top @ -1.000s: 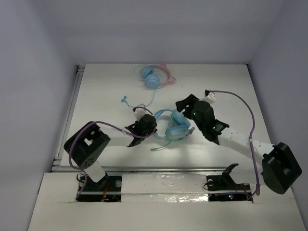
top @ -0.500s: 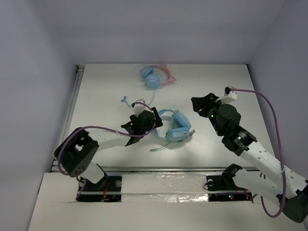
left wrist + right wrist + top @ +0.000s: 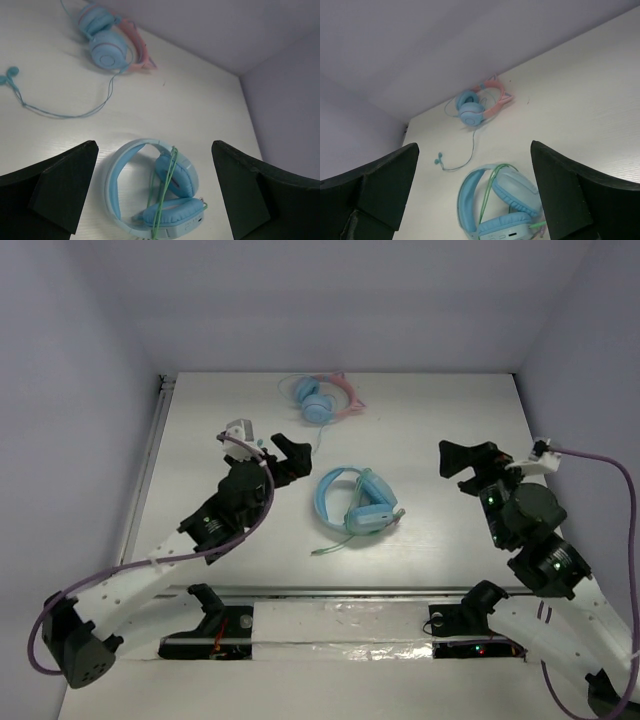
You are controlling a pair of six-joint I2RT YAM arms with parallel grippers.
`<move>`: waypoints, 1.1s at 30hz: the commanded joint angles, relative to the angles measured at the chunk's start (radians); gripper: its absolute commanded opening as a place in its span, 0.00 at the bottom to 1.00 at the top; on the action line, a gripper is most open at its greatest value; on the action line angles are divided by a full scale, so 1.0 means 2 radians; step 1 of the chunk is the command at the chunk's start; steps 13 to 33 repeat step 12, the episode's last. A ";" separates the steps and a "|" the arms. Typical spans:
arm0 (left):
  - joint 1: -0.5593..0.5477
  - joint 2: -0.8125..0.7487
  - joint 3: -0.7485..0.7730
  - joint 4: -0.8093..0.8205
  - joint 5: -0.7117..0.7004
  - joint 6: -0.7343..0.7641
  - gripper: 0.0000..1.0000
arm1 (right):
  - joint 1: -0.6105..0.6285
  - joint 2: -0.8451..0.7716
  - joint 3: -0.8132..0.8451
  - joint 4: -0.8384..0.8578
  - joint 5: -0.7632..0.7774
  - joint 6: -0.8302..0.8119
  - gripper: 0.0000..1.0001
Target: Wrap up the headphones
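- The headphones (image 3: 355,502) are found lying flat in the middle of the table (image 3: 430,410), with the pale-green cable (image 3: 167,180) looped across the cups and a short loose end (image 3: 325,549) trailing on the near side.
- The left gripper (image 3: 283,460) and the right gripper (image 3: 462,460) are held apart from the headphones on either side, jaws spread, nothing gripped.
- The wrap is judged near complete; tucking the loose end would call for a low, fine pinch.
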 commanded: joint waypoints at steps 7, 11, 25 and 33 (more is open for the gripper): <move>-0.001 -0.099 0.039 -0.069 -0.006 0.055 0.99 | 0.000 -0.099 -0.014 -0.065 0.064 0.000 1.00; -0.001 -0.112 0.017 -0.059 0.003 0.059 0.99 | 0.000 -0.121 -0.039 -0.057 0.046 0.003 1.00; -0.001 -0.115 0.010 -0.058 0.005 0.059 0.99 | 0.000 -0.122 -0.038 -0.058 0.042 0.004 1.00; -0.001 -0.115 0.010 -0.058 0.005 0.059 0.99 | 0.000 -0.122 -0.038 -0.058 0.042 0.004 1.00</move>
